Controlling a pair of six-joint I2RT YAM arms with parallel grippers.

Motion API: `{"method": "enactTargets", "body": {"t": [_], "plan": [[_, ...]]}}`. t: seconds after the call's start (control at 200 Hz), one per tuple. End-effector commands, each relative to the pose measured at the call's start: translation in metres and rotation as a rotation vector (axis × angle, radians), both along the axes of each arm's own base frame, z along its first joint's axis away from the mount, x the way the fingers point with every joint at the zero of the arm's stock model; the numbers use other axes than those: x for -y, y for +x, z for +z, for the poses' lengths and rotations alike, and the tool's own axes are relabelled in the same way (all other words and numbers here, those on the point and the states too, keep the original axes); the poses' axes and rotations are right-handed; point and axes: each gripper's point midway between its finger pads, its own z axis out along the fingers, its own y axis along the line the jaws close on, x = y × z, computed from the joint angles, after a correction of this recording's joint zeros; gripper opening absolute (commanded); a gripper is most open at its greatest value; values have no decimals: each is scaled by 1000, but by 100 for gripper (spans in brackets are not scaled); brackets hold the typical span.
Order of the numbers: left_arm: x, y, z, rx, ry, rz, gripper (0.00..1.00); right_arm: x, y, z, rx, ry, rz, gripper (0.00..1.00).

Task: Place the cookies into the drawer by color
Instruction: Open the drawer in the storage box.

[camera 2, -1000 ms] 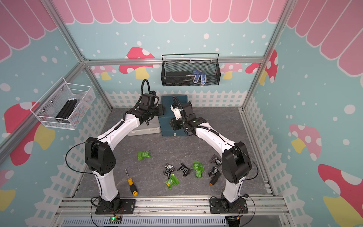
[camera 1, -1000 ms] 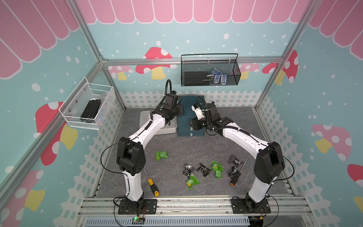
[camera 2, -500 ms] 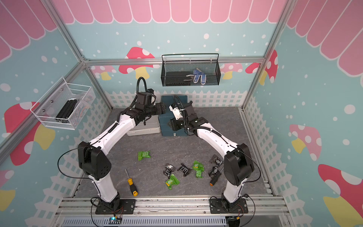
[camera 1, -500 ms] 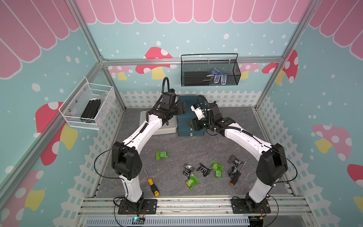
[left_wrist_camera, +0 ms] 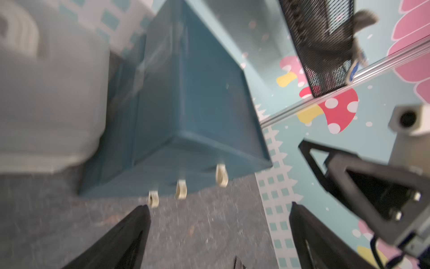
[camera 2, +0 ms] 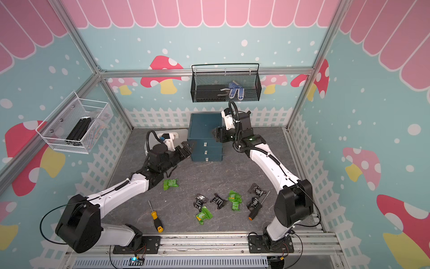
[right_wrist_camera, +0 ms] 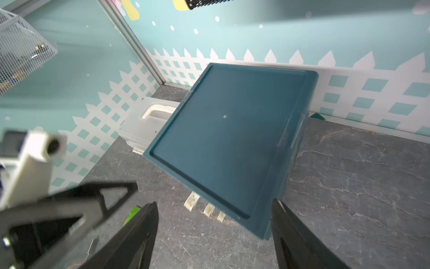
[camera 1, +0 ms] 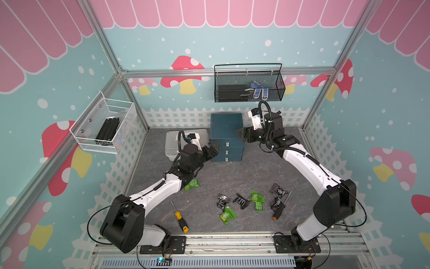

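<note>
The dark teal drawer [camera 1: 226, 130] [camera 2: 206, 130] stands at the back of the floor, its three drawers shut, white pull tabs [left_wrist_camera: 221, 175] facing forward. My left gripper [camera 1: 215, 148] [left_wrist_camera: 218, 206] is open and empty just left of the drawer's front. Beside the drawer's upper right corner my right gripper [camera 1: 240, 135] [right_wrist_camera: 214, 203] is open too, with nothing in it. Cookies lie loose on the floor in both top views: one green packet [camera 1: 192, 184] by my left forearm, and several green [camera 1: 256, 200] and black [camera 1: 242, 201] packets near the front.
A pale grey lidded case [camera 1: 173, 144] sits left of the drawer. A yellow-handled screwdriver [camera 1: 180, 216] and an orange-and-black one [camera 1: 279, 208] lie among the packets. A black wire basket [camera 1: 249, 86] hangs on the back wall, a white one [camera 1: 104, 125] on the left wall.
Both grippers have opened. My left arm has drawn back and down from above the case to the drawer's left front. My right gripper has shifted right, off the drawer's front.
</note>
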Motion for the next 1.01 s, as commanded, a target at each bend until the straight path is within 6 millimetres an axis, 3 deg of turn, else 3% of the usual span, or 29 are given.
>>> {"method": "enactTargets", "body": {"t": [0.0, 0.16, 0.22, 0.235, 0.285, 0.375, 0.495, 0.811, 0.886, 1.001], "plan": [[10, -9, 40, 125, -250, 56, 95, -4, 20, -17, -117, 66, -11, 71], [12, -18, 6, 83, -334, 86, 87, -8, 42, -36, -175, 28, -28, 68], [10, -17, -4, 81, -329, 112, 87, -11, 42, -30, -164, 33, -4, 68], [9, -16, -7, 81, -328, 120, 87, -14, 46, -43, -188, 26, 3, 68], [7, -13, -15, 84, -338, 141, 87, -16, 48, -48, -195, 19, 10, 67], [9, -6, -16, 124, -408, 152, 82, -18, 52, -52, -196, 6, 24, 64], [26, 7, -30, 106, -449, 114, 80, -16, 52, -59, -207, -14, 21, 61], [37, 34, -60, 97, -441, 149, 72, -14, 51, -73, -224, -41, 19, 58], [40, 40, -68, 87, -441, 154, 66, -14, 50, -78, -231, -46, 21, 58], [39, 47, -64, 122, -458, 165, 57, -15, 51, -80, -235, -46, 28, 58]]}}
